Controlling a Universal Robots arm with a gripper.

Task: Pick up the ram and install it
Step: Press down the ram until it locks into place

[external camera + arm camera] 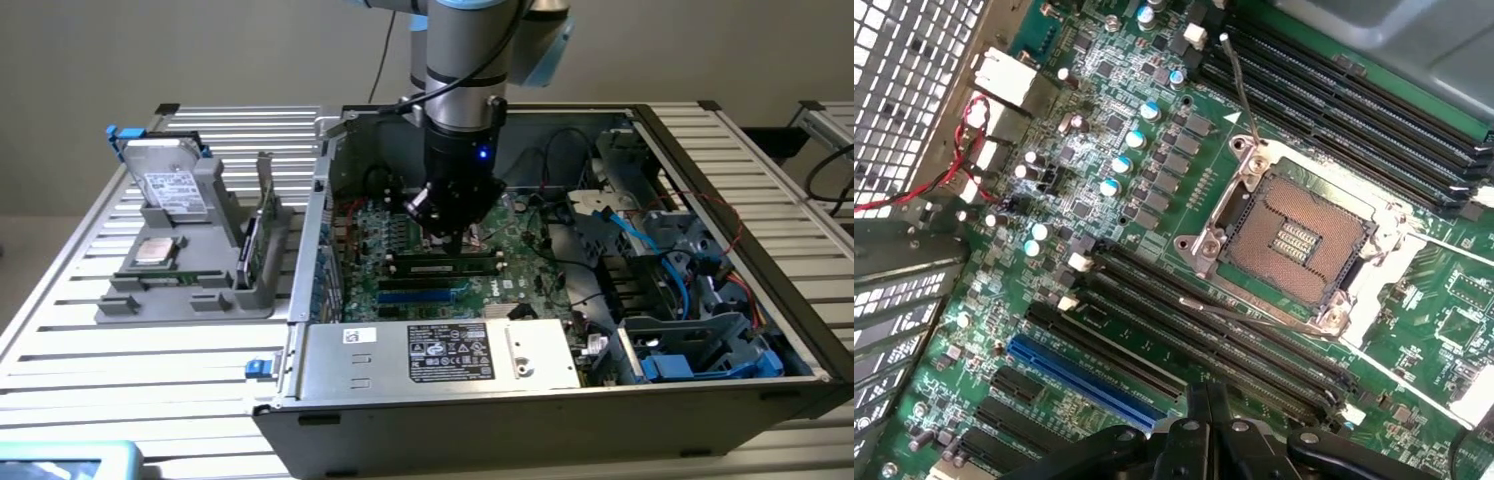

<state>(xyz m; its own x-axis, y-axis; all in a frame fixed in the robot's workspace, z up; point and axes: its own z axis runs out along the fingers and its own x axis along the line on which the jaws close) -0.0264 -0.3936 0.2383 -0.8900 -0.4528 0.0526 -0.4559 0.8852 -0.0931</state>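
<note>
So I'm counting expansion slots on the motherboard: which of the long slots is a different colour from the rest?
The blue slot, lying among the black slots near the fingers; all the other long slots are black.

1. A slatted metal table (80, 340) fills the exterior view.
2. An open computer case (534, 400) stands on it, centre to right of the frame.
3. A grey parts holder (200, 285) sits on it at left.
4. A teal object (67, 462) lies at lower left.
</note>
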